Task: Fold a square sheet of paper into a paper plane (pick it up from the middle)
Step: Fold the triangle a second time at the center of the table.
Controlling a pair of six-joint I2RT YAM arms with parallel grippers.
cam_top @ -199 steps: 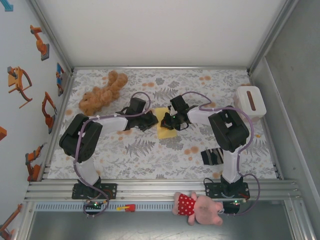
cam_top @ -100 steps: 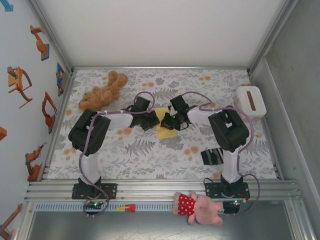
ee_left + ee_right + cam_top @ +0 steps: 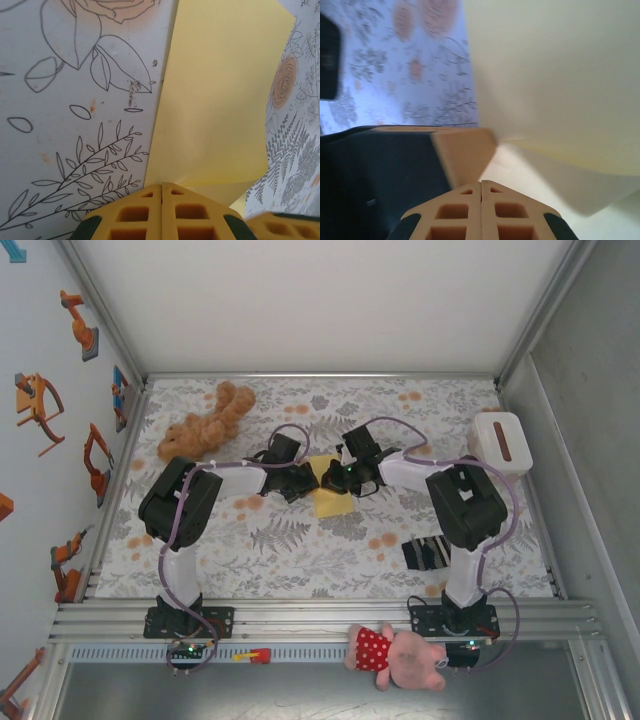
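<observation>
Paper (image 3: 335, 505): left claw (image 3: 161, 186), right claw (image 3: 481, 184) tip-to-tip

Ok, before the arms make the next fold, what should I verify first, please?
1. The left gripper is shut: ok, its fingers press together at the sheet's edge.
2. The right gripper is shut: ok.
3. The square sheet of paper is truly pinched by either gripper: cannot tell.
4. The sheet is doubled over: ok, two layers show in the left wrist view.
5. Room between the grippers: not ok, they almost touch above the sheet.
6. The teddy and the white box lie apart from the sheet: ok.
</observation>
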